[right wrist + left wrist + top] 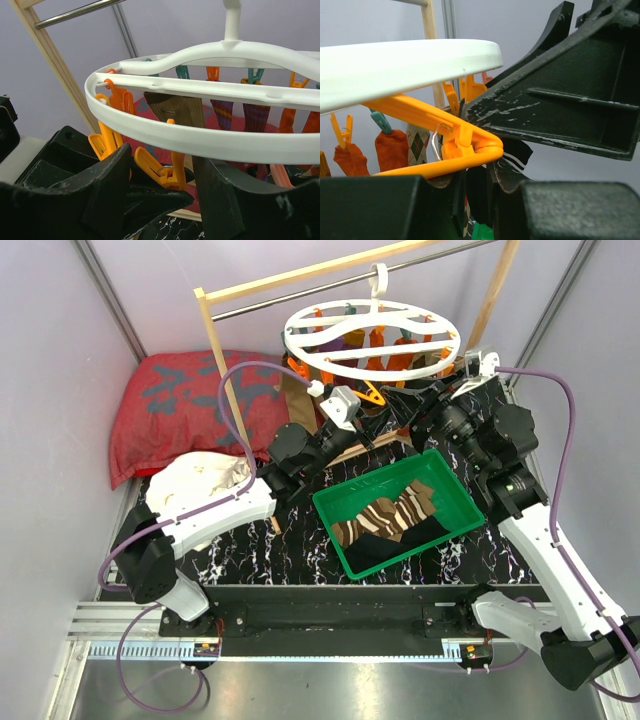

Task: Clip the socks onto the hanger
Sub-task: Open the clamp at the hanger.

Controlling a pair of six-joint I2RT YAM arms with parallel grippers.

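Two end effectors [487, 210] [165, 200] beneath one hanger [360, 360]

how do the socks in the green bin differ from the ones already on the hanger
The binned socks lie piled flat in the green bin; the hung socks dangle from clips under the hanger. The binned socks are brown-and-cream striped or black; the hung socks include orange, purple and plain brown. Both are fabric socks.

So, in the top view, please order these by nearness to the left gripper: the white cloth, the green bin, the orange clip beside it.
1. The orange clip, just beyond the left gripper's fingertips.
2. The green bin, below, toward the right.
3. The white cloth, far left.
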